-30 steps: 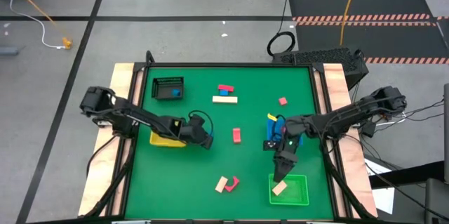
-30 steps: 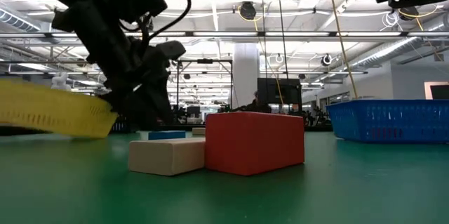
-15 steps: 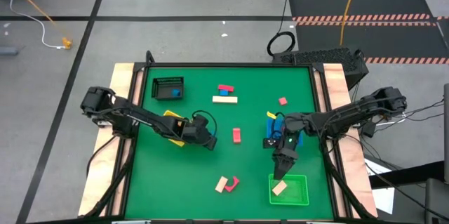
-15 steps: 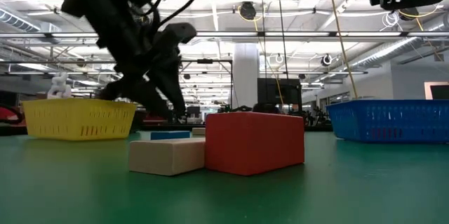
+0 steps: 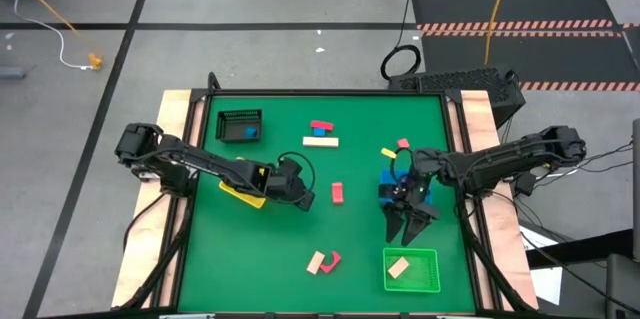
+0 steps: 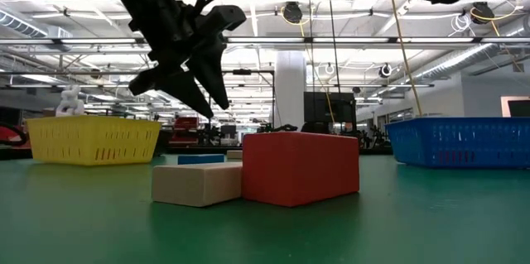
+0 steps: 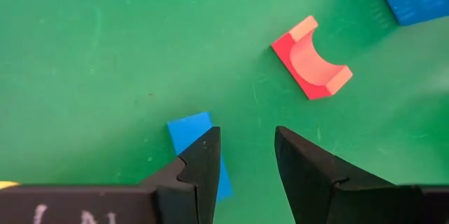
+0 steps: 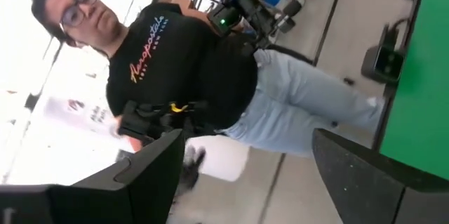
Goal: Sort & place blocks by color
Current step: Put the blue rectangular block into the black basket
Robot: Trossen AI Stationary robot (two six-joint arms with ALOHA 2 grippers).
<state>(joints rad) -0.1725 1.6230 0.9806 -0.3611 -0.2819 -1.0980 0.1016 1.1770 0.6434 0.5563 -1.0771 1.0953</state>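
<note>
My left gripper (image 5: 303, 198) (image 7: 247, 159) hangs open above the mat, just right of the yellow tray (image 5: 243, 180). Below it lie a blue block (image 7: 191, 130), partly hidden by one finger, and, a little further ahead, a red arched block (image 5: 338, 192) (image 7: 312, 67). In the low view it (image 6: 207, 97) hovers clear of the table. My right gripper (image 5: 409, 223) is open, between the blue tray (image 5: 404, 185) and the green tray (image 5: 428, 271), which holds a tan block (image 5: 398, 268). A tan block (image 5: 317, 262) and a red one (image 5: 332, 258) lie flat near the near edge.
A black tray (image 5: 240, 126) holding a blue block sits far left. Red (image 5: 321, 126) and tan (image 5: 320, 140) bars lie mid-far, with a small red block (image 5: 403, 144) and a yellow piece (image 5: 388, 153) beside the blue tray. A person (image 8: 189, 62) stands beyond the table.
My left gripper has left the yellow tray and risen. The yellow tray has dropped from tilted to flat and turned a little. My right gripper has drawn back from the green tray toward the far edge and tipped up.
</note>
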